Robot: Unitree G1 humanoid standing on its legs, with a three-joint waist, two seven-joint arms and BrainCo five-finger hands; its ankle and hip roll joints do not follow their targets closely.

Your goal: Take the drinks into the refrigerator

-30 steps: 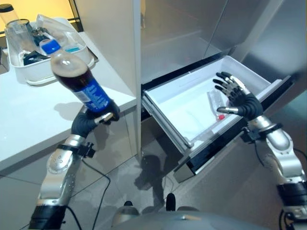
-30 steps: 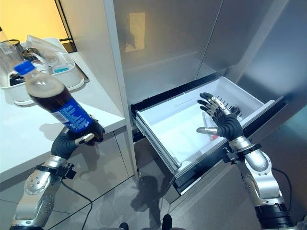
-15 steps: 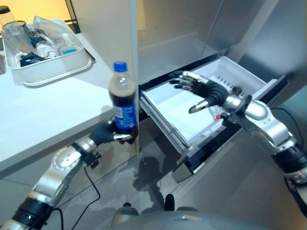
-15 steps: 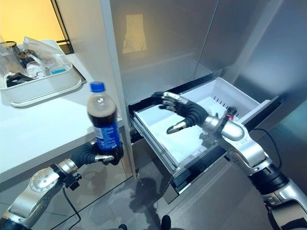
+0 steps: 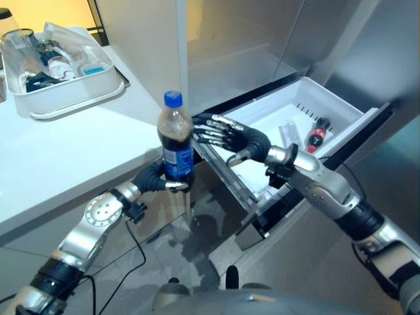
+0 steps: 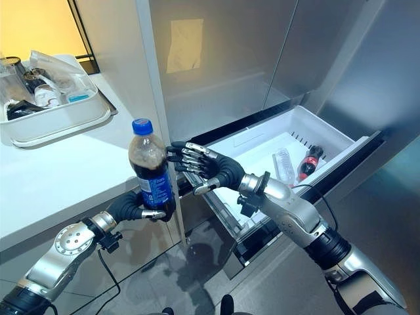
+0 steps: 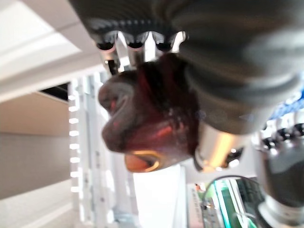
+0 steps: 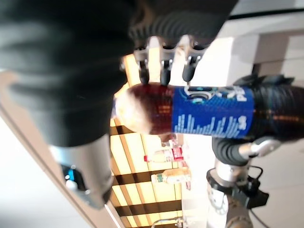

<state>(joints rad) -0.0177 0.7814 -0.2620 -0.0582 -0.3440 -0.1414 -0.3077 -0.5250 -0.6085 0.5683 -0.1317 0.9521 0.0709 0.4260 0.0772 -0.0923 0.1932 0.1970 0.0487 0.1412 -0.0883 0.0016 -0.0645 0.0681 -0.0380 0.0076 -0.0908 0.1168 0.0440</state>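
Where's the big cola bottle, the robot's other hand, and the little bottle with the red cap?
cola bottle (image 5: 176, 152): left eye view, blue label.
right hand (image 5: 246, 139): left eye view, dark back.
red-capped bottle (image 6: 307, 162): right eye view, body, in drawer.

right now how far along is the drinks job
Partly done: two bottles already lie in the open fridge drawer. In hand: the left hand grips a cola bottle upright by its base, and the open right hand reaches for it. Left: getting it into the drawer, then the tub on the counter.
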